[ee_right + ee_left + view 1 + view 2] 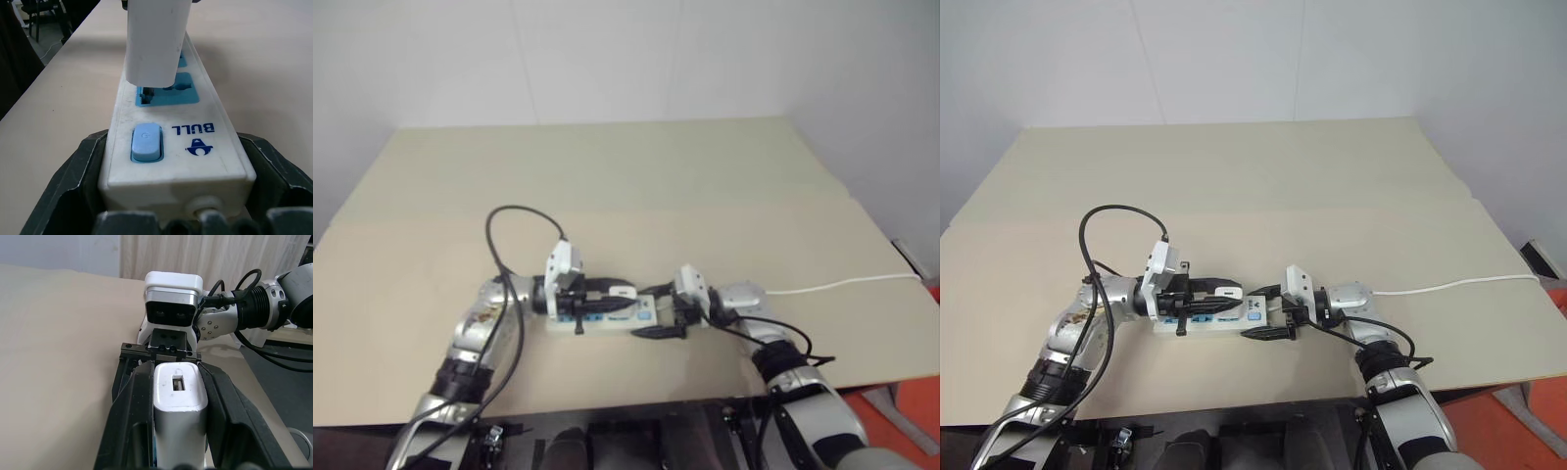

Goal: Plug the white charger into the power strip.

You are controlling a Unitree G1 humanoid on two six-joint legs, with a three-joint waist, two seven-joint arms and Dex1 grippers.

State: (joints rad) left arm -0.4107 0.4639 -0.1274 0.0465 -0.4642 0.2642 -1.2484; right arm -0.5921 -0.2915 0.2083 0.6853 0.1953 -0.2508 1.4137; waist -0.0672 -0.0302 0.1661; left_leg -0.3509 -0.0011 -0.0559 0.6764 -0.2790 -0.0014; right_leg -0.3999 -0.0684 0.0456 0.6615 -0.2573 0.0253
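Desk (607, 186) was a wide beige top, both arms working near its front edge. Power strip (1234, 321) lay flat on the desk between the two claws, long axis running claw to claw. Thin white cord (1459, 284) trailed away across the desk behind the right claw's wrist, toward the desk's right edge.

Right claw (176, 196) pointed along the strip from its switch end, black fingers (63, 191) closed against both long sides of the strip, holding it. Blue switch (145, 142) sat just ahead of that claw's palm, with the BULL logo beside it; first blue socket (168, 93) came right after.

Left claw (177, 401) came in from the opposite end, facing the right claw, level over the strip. Its fingers (132, 421) were clamped narrow on the two sides of the white charger (178, 401), USB port facing up.

From the right wrist view the charger (154, 39) stood directly over the first socket, bottom edge just at the socket face. Couldn't tell whether the pins were seated.
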